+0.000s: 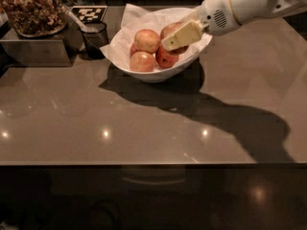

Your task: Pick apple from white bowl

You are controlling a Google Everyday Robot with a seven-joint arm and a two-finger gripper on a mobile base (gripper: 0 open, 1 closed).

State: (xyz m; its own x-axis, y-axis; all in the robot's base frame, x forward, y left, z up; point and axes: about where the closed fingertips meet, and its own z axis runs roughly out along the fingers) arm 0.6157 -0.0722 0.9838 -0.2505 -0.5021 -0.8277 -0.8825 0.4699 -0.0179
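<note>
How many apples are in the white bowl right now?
5 apples: back-left, front-left, one partly hidden between those two, front-right, back-right partly behind the gripper over the bowl. More may be hidden.

From the near edge, the camera is looking down across the table [144, 128], with the gripper [169, 43] over the white bowl [158, 74].

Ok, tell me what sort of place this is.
Probably a snack counter or break-room kitchen: a white bowl of apples, a clear jar of brown dried food and a dark cup on a counter. The tool hangs over the apples.
</note>
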